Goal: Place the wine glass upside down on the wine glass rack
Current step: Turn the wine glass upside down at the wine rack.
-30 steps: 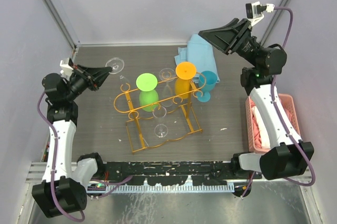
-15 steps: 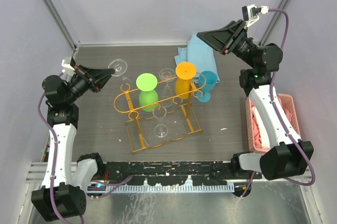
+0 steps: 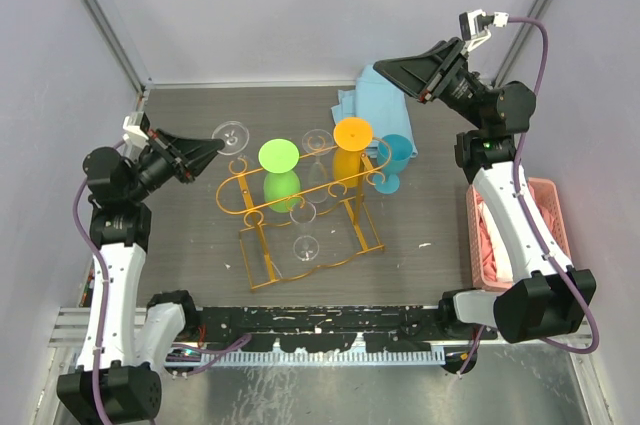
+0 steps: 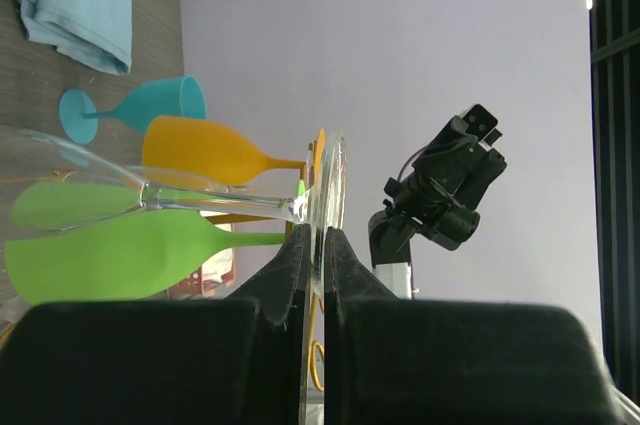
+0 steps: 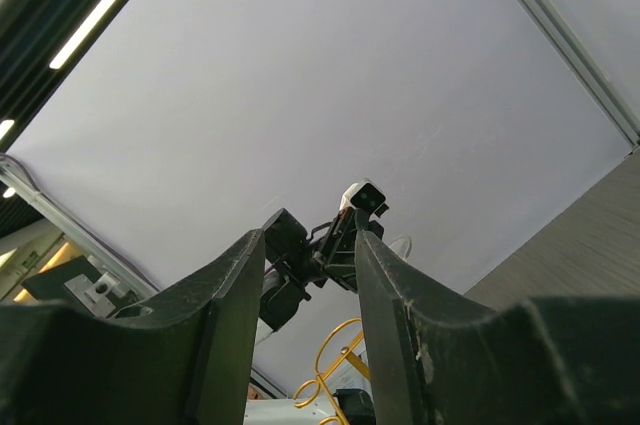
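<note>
Left claw point(image 3: 212, 145) pinched shut on foot of clear wine glass point(image 3: 232, 134), bowl hanging down, near 10 o'clock end of wine glass rack point(image 3: 340, 188). Right claw point(image 3: 382, 66) half open, empty, at 1 o'clock. Step in hand, likely: carrying over. Next: slide stem into free loop, then release.

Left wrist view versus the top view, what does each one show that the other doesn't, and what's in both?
Only the left wrist view: a close look at the left gripper pinching the foot of the clear glass edge-on, with its stem and bowl lying sideways. Only the top view: the whole rack. Both: the green glass, orange glass, teal glass, blue cloth and the right arm.
</note>
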`<action>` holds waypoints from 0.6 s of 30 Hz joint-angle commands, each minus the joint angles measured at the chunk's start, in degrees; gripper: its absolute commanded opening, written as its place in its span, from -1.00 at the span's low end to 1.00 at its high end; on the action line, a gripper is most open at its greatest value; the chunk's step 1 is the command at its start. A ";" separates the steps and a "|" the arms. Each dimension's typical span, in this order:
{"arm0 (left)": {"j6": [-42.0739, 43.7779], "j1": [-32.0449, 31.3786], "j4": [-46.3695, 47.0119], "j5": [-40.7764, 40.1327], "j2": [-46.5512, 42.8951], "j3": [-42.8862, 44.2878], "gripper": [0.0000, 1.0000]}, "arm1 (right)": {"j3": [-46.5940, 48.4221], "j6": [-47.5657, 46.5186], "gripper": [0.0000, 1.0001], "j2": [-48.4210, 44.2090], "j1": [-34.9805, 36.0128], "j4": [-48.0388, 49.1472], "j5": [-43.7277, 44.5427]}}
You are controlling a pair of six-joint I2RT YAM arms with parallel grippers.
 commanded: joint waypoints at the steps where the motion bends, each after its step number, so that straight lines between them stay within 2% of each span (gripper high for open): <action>1: 3.68 -0.63 -2.08 1.23 -1.92 2.48 -1.00 | 1.12 -1.38 -0.05 -1.77 0.41 0.57 1.02; 6: 6.34 -0.93 -5.99 0.88 -2.73 3.20 -0.99 | 1.06 -1.73 -0.06 -1.60 0.84 -0.19 1.46; 18: 7.41 -1.71 -7.58 0.91 -4.09 3.28 -1.00 | 0.83 -4.14 -0.05 -1.54 2.02 -3.32 2.11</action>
